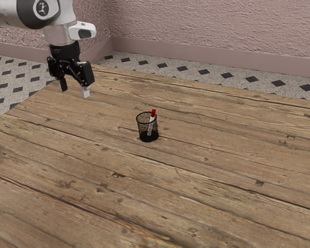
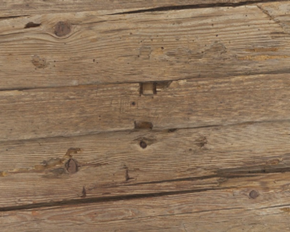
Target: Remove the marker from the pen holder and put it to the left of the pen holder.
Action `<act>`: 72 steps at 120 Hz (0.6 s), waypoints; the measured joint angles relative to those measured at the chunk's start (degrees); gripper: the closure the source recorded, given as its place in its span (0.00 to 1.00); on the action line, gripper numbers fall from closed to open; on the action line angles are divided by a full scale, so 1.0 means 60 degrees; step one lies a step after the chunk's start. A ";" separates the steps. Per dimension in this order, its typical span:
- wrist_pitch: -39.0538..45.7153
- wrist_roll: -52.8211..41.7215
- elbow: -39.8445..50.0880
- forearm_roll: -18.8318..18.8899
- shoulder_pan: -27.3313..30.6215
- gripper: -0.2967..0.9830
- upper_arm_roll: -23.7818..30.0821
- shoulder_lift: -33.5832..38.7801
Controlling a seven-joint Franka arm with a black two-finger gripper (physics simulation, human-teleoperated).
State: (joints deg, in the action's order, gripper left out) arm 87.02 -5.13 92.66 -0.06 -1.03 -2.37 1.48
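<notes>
This looks like a plain indoor room, perhaps in a home, though its exact use I cannot tell. Beyond the tool (image 1: 74,93), rough pink plaster walls (image 1: 212,26) meet in a corner above a smooth pink skirting board (image 1: 222,56), with a speckled pale floor (image 1: 21,78) set with dark diamonds. Below the tool lies a rustic surface (image 1: 196,206) of worn planks, knotted, cracked and notched.

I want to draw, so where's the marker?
The marker leans inside the pen holder, to the exterior view's right of the gripper, red end up.
</notes>
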 joint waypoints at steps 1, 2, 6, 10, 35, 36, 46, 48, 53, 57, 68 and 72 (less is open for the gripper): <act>0.0003 0.0001 0.0000 0.0000 0.0002 0.23 0.0000 0.0000; 0.0007 0.0004 0.0000 -0.0001 0.0005 0.23 0.0000 -0.0001; 0.0019 0.0011 0.0000 -0.0002 0.0028 0.23 -0.0001 -0.0001; 0.0029 0.0018 0.0000 -0.0002 0.0065 0.23 -0.0001 -0.0004; 0.0952 0.0054 -0.1195 -0.0105 0.0424 0.23 -0.0026 -0.2062; 0.1000 0.0053 -0.1286 -0.0118 0.0416 0.23 -0.0023 -0.2231; 0.1469 0.0048 -0.2151 -0.0177 0.0196 0.23 -0.0005 -0.3699; 0.1588 0.0047 -0.2257 -0.0177 0.0162 0.23 -0.0008 -0.3917; 0.1876 0.0044 -0.2601 -0.0173 0.0033 0.23 -0.0019 -0.4425; 0.2076 0.0041 -0.2957 -0.0168 -0.0055 0.23 -0.0032 -0.4827; 0.2622 0.0001 -0.3975 -0.0159 -0.0187 0.23 -0.0053 -0.5899; 0.2833 -0.0016 -0.4181 -0.0160 -0.0251 0.23 -0.0064 -0.6142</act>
State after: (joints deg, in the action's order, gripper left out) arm 104.02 -5.23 67.57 -1.02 -2.53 -2.76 -35.37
